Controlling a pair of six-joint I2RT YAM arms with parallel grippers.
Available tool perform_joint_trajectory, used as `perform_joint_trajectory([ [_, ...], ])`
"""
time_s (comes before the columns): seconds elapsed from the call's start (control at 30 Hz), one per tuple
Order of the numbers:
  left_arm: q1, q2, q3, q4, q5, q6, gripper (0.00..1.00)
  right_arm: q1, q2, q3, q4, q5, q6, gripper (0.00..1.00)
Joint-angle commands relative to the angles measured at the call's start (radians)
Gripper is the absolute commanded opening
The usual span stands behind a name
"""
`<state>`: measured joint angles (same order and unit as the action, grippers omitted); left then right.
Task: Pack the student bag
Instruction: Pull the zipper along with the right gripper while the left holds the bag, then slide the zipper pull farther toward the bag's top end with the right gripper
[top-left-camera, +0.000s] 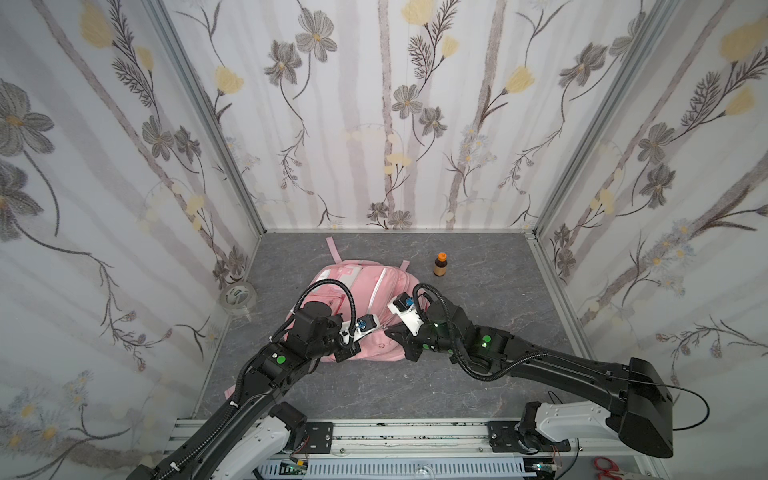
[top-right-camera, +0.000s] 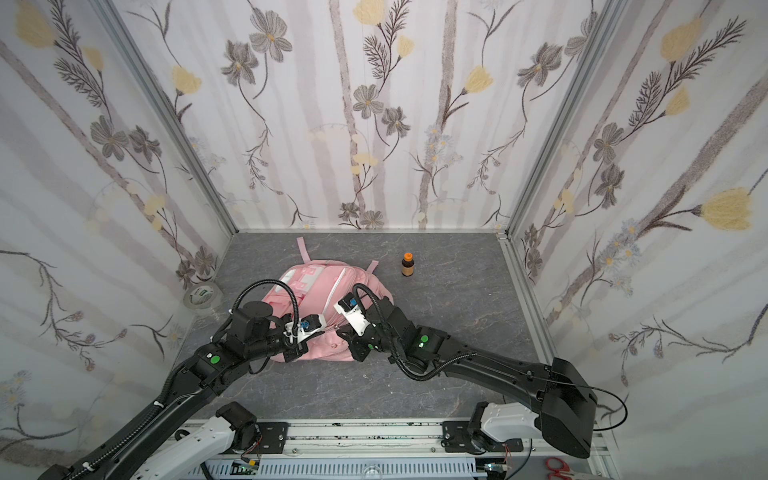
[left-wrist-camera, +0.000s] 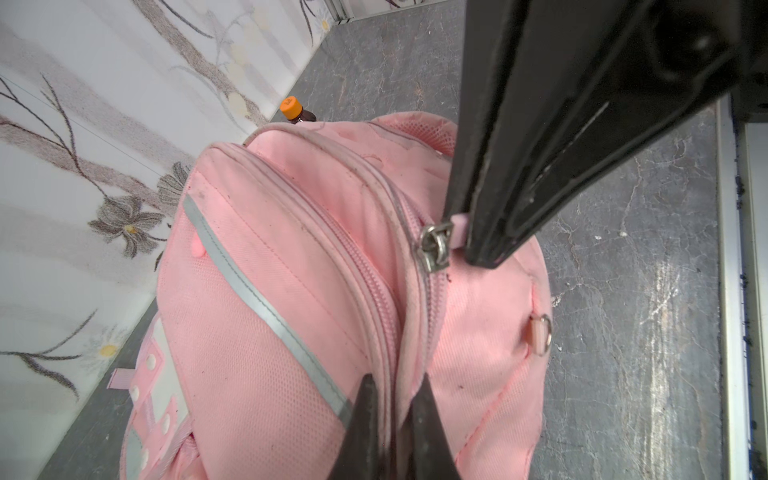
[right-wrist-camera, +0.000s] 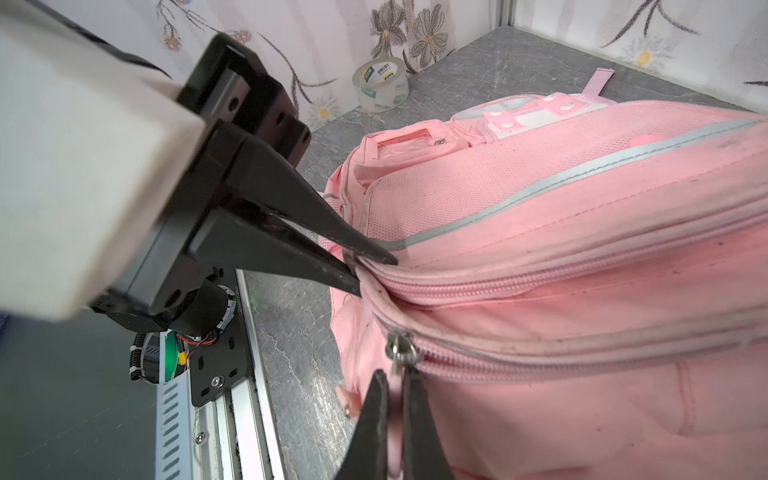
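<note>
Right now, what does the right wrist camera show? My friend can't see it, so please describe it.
A pink backpack fills most of the picture. The right gripper is shut on its zipper pull, while the left gripper pinches the bag's edge beside another zipper. A roll of tape sits by the wall.

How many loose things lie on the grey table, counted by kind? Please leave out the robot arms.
student bag (pink backpack): 1
bottle (brown, orange cap): 1
tape roll (clear): 1
Total: 3
</note>
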<state>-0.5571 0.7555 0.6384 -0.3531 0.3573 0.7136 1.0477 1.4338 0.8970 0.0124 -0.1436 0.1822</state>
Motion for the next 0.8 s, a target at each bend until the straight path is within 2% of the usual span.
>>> perform_joint_trajectory([
  [0.0, 0.003, -0.033, -0.018, 0.01, -0.083, 0.043, 0.0, -0.033, -0.018, -0.001, 0.086, -0.031, 0.01, 0.0],
  [0.27, 0.09, -0.122, -0.026, -0.086, -0.045, 0.078, 0.0, -0.198, -0.044, -0.062, -0.032, 0.021, -0.039, 0.0],
  [0.43, 0.178, -0.128, -0.013, -0.108, -0.017, 0.083, 0.0, -0.213, 0.0, 0.014, -0.066, -0.026, -0.053, 0.0],
  [0.47, 0.184, -0.127, -0.002, -0.109, -0.019, 0.075, 0.04, -0.204, 0.014, 0.043, -0.072, -0.045, -0.037, 0.0],
  [0.5, 0.184, -0.125, 0.01, -0.115, -0.02, 0.067, 0.19, -0.194, 0.026, 0.066, -0.074, -0.053, -0.02, 0.0],
  [0.53, 0.184, -0.12, 0.035, -0.13, -0.01, 0.059, 0.42, -0.175, 0.038, 0.089, -0.07, -0.06, -0.003, 0.0],
  [0.57, 0.183, -0.11, 0.066, -0.155, 0.011, 0.047, 0.57, -0.151, 0.048, 0.112, -0.066, -0.063, 0.01, 0.0],
  [0.63, 0.18, -0.083, 0.136, -0.208, 0.052, 0.011, 0.64, -0.107, 0.073, 0.154, -0.065, -0.053, 0.03, 0.0],
  [0.77, 0.128, -0.014, 0.28, -0.322, 0.073, -0.052, 0.62, -0.049, 0.121, 0.213, -0.045, -0.058, 0.108, 0.0],
])
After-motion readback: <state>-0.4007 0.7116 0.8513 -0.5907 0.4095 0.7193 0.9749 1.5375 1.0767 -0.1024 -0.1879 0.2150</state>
